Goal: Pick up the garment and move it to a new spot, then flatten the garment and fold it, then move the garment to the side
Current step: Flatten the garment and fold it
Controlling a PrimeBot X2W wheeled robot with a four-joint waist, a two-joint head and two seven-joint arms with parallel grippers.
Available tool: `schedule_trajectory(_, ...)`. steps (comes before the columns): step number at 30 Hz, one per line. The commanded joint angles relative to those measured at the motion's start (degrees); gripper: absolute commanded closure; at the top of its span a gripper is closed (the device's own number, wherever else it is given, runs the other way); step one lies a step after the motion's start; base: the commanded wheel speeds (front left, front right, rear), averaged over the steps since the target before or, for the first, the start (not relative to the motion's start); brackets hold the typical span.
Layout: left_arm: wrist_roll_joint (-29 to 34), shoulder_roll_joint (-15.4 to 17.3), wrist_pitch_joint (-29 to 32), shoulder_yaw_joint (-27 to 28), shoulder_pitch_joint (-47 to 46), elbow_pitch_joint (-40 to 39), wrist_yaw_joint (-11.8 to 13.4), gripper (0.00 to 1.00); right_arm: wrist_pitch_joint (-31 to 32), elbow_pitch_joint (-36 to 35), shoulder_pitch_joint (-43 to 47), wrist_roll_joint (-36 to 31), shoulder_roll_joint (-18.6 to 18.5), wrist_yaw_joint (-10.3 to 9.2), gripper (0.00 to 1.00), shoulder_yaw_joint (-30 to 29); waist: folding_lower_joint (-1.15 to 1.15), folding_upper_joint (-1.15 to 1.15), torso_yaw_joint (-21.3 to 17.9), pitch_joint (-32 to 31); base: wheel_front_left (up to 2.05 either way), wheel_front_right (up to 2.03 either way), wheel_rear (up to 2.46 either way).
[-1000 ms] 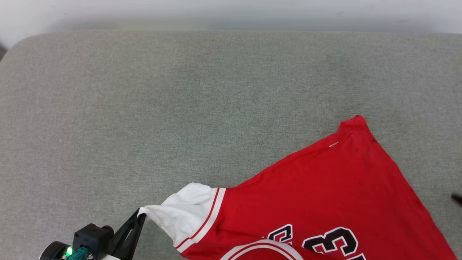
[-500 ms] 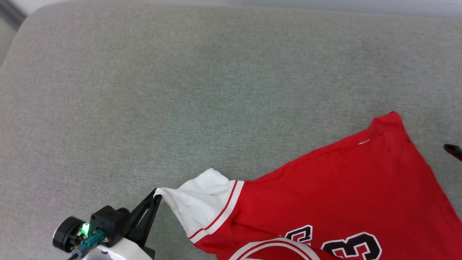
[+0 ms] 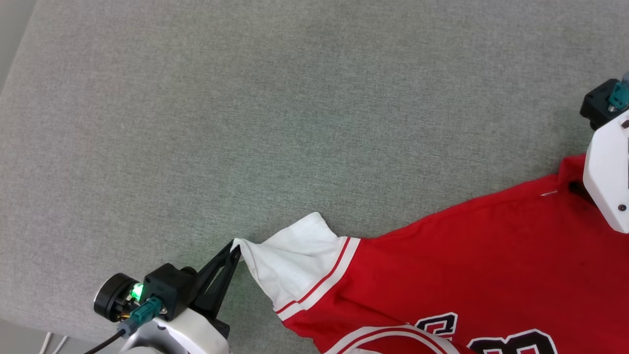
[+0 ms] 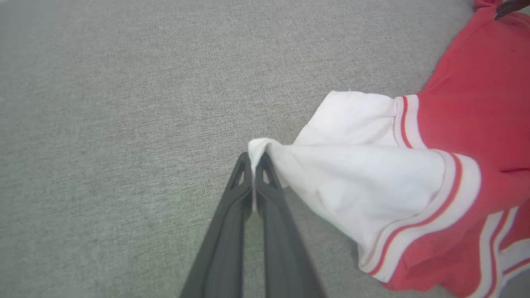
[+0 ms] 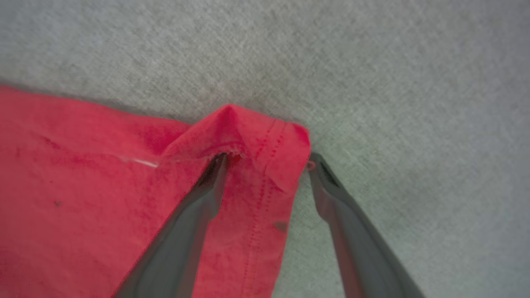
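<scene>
Pinching gripper: the left gripper (image 3: 236,248) sits at the lower left of the head view, its two dark fingers (image 4: 269,194) pressed together with no gap.
Left hold: the tip of the white sleeve (image 3: 295,265) is clamped between the fingertips. The cloth runs loose and rumpled from the tips towards the red body, and a small fold of white pokes out past them.
Spread gripper: the right gripper (image 5: 269,159) has its fingers far apart and grips nothing.
Right contact: one finger lies over the red cloth, its tip at a small raised fold by the stitched hem. The other finger is over the bare grey cover just beside the cloth's edge. The hem corner lies between the two.
Right arm: a pale forearm (image 3: 607,172) enters at the right edge of the head view and covers that corner.
Garment: the garment (image 3: 467,265) lies spread across the lower right of the head view, running off the bottom and right edges. It is red, with red-and-white striped trim where the sleeve joins.
Lettering: black characters outlined in white (image 3: 511,341) face up at the bottom edge, cut off by the frame.
Surface: a grey woven cover (image 3: 295,123) with a rounded corner at the upper left.
Room: a strip of pale floor (image 3: 14,29) shows past the left edge, and white cables (image 3: 51,340) show at the lower left.
</scene>
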Motion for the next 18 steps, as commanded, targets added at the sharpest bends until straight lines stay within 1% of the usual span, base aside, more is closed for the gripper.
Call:
schedule_trajectory(1,0.4,-0.5,-0.04,-0.07,-1.14,0.43,-0.38,1.0,-0.17,1.56,1.84,0.37,0.26,-0.02,0.0,2.34,0.0,0.0,0.48,0.46,0.0,0.0,0.0)
schedule_trajectory(3,0.4,-0.93,-0.03,-0.34,-1.33,1.02,-0.83,1.0,-0.97,3.1,3.33,1.88,0.56,-0.01,0.0,4.18,0.0,0.0,0.51,0.42,0.0,0.0,0.0)
schedule_trajectory(4,0.37,-1.01,-0.05,-0.4,-1.28,1.36,-0.82,1.0,-2.15,3.49,3.47,2.38,0.9,-0.01,0.68,4.31,0.0,0.0,0.36,0.24,0.0,0.0,0.0)
schedule_trajectory(5,0.25,-1.07,-0.09,-0.44,-1.22,1.61,-0.86,1.0,-3.32,3.75,3.31,2.72,1.19,-0.02,1.0,4.35,0.0,0.0,0.12,-0.1,0.0,0.0,0.0)
schedule_trajectory(9,-0.19,-0.92,-0.25,-0.35,-0.45,2.37,-0.94,1.0,-7.94,2.6,0.53,3.74,-0.02,-0.02,1.0,4.8,0.0,0.0,-1.06,-2.55,0.0,0.0,0.0)
schedule_trajectory(10,-0.19,-0.92,-0.25,-0.35,-0.45,2.37,-0.94,1.0,-7.94,2.6,0.53,3.74,-0.02,-0.02,1.0,4.8,0.0,0.0,-1.06,-2.55,0.0,0.0,0.0)
schedule_trajectory(12,-0.83,-0.71,-0.42,0.0,0.18,2.67,-0.94,1.0,-11.03,1.21,-1.19,4.31,-0.55,-0.02,1.0,4.7,0.0,0.0,-1.7,-4.24,0.0,0.0,0.0)
schedule_trajectory(18,-0.77,0.58,-0.91,0.87,-0.54,3.55,-1.27,1.0,-19.45,-0.29,-2.43,5.77,-1.66,-0.03,1.0,3.49,0.0,0.0,-3.81,-9.47,0.0,0.0,0.0)
